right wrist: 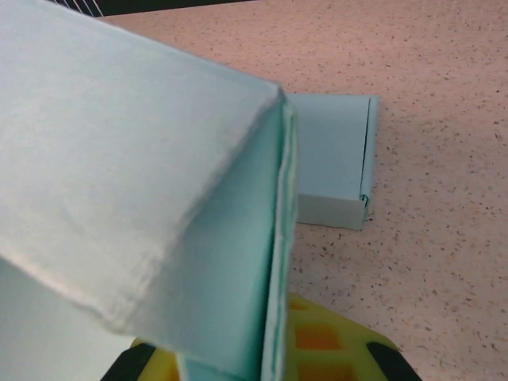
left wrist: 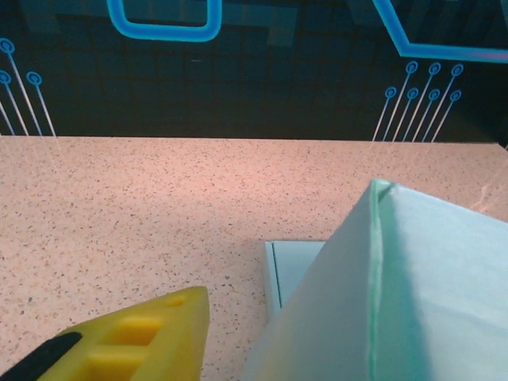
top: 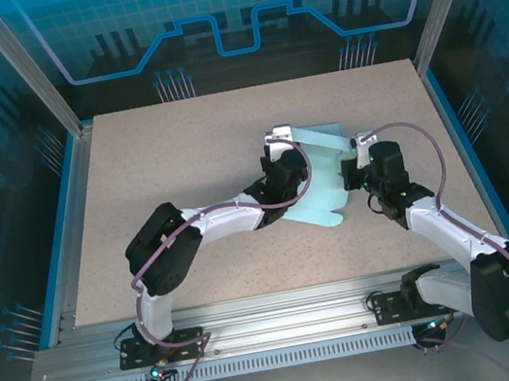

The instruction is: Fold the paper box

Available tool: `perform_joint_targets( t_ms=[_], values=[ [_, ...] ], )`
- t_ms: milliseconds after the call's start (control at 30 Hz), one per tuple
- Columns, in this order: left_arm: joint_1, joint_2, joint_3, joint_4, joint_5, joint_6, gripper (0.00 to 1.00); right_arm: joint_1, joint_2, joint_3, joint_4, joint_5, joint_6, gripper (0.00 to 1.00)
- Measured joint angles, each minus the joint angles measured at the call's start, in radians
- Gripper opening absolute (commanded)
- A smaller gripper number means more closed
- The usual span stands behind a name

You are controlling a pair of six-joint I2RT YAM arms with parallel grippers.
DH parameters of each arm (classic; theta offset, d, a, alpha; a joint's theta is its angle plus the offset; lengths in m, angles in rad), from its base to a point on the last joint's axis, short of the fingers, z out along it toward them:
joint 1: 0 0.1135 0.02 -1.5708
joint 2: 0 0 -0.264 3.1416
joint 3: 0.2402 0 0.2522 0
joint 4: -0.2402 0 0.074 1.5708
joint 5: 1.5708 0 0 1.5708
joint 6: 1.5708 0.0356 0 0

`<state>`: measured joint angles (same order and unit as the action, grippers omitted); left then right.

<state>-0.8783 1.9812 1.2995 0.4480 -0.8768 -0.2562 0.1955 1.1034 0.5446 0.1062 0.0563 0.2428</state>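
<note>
The light teal paper box (top: 320, 200) lies half-formed at the middle right of the table. My left gripper (top: 282, 146) is at its far left corner. In the left wrist view one yellow finger (left wrist: 143, 337) stands apart from a raised box wall (left wrist: 429, 294), which hides the other finger; a flat flap (left wrist: 298, 266) lies beyond. My right gripper (top: 352, 171) is at the box's right side. Its yellow fingers (right wrist: 333, 349) are shut on the edge of an upright wall (right wrist: 135, 159), and a low folded side (right wrist: 333, 159) rests on the table behind.
The speckled tan table (top: 181, 164) has open room to the left and at the back. Aluminium posts (top: 26, 68) and blue panels enclose it, and a metal rail (top: 285, 308) runs along the near edge by the arm bases.
</note>
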Motion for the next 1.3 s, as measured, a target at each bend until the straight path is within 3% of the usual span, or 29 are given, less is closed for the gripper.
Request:
perform_joint_targets(
  t_ms=[467,767,1300],
  values=[
    [-0.050,-0.033,-0.290,0.448,0.024,0.349,0.81,-0.013,0.000,-0.002,-0.047,0.060,0.003,0.00],
    [-0.083,-0.181,-0.454,0.431,0.087,0.283,0.87,-0.013,0.000,-0.002,-0.047,0.025,0.003,0.00],
    [-0.121,-0.407,-0.526,0.368,0.187,0.233,0.99,-0.015,0.000,-0.003,-0.057,0.048,0.004,0.00]
  ],
)
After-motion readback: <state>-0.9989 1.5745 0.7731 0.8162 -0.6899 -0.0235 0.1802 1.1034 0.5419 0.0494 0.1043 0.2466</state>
